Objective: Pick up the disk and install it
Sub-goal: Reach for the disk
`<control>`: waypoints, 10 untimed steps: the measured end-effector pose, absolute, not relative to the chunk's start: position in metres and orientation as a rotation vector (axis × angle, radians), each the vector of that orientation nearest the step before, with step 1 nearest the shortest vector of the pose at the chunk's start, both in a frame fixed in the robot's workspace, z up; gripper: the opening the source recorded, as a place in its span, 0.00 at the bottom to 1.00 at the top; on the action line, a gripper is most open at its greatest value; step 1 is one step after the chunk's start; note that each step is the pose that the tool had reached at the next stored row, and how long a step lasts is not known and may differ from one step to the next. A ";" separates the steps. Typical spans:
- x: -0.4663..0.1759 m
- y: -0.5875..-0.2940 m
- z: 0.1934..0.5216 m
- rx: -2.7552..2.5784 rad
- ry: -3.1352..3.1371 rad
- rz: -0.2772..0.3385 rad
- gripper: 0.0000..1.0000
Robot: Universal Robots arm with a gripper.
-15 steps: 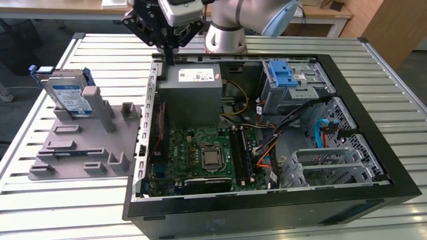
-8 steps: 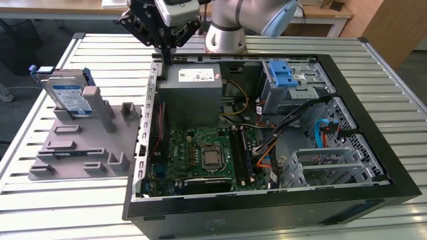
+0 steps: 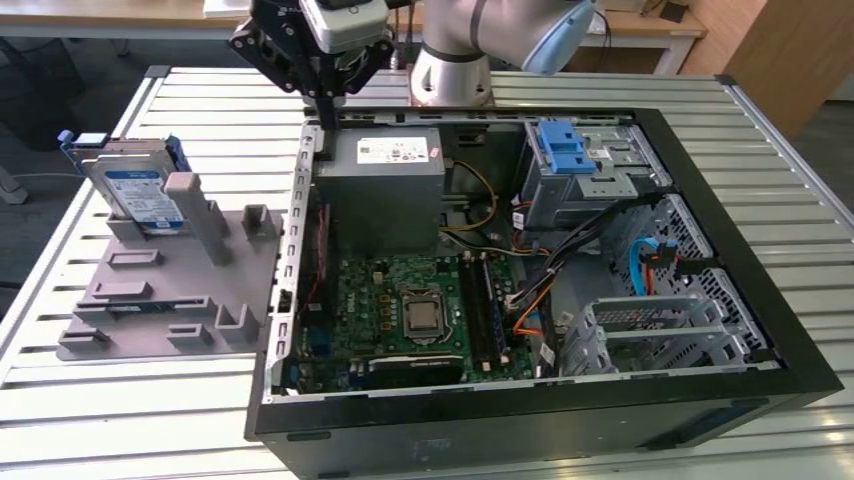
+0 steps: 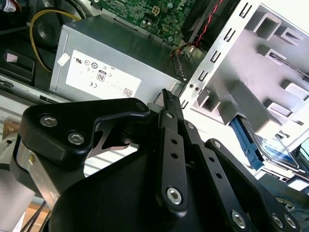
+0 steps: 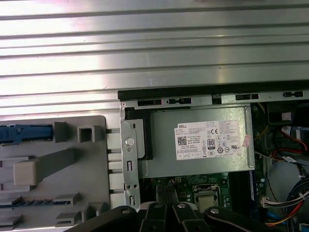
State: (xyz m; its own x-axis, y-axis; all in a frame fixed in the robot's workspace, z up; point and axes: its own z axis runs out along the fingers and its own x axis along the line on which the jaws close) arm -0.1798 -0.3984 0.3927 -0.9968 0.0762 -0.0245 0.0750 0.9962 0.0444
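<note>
The disk [image 3: 140,192] is a silver-grey drive with a white-and-blue label and blue rails. It stands on edge in the grey plastic fixture [image 3: 160,290] at the exterior view's left, beside the open computer case [image 3: 534,420]. Its blue rail [image 5: 24,133] and label [image 4: 276,151] appear in the wrist views. My gripper [image 3: 326,118] hangs over the case's back corner by the grey power supply [image 3: 384,190], well apart from the disk. Its fingers [image 4: 167,99] are pressed together and shut on nothing.
Inside the case lie the green motherboard [image 3: 414,310], a metal drive bay with a blue latch [image 3: 567,150], a lower metal cage [image 3: 661,330] and loose cables [image 3: 534,300]. The case and fixture rest on a ribbed metal table [image 3: 120,420].
</note>
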 end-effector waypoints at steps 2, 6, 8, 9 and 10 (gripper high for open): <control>-0.181 -0.398 0.393 0.118 3.112 0.068 0.11; -0.185 -0.398 0.392 0.118 3.112 0.068 0.11; -0.187 -0.398 0.392 0.118 3.112 0.068 0.11; -0.187 -0.398 0.392 0.118 3.112 0.068 0.11; -0.188 -0.397 0.392 0.118 3.112 0.067 0.11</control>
